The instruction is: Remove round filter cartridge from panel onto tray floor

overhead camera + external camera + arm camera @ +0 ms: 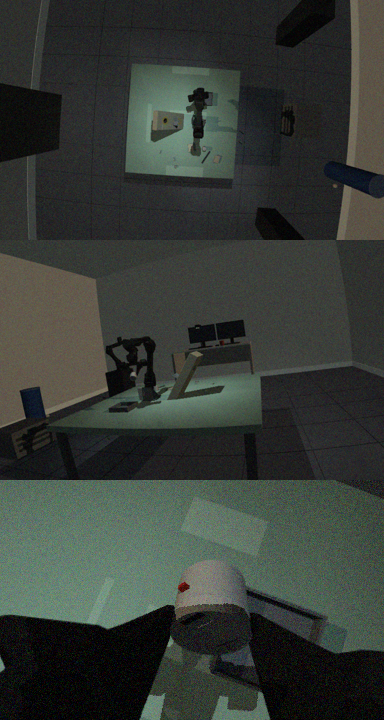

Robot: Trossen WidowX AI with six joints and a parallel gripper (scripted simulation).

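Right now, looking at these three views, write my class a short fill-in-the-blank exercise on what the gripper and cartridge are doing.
1. The gripper is shut on the white ____.
2. The small mark on the filter cartridge is coloured ____.
3. The hole in the tilted service panel has a ____ rim.
4. The cartridge hangs above the table, near the dark ____.

Missing words: cartridge; red; yellow; tray

Dim room: tiled floor (311, 415), desk (226, 351) with twin monitors (216, 331), tan wall (48, 336).
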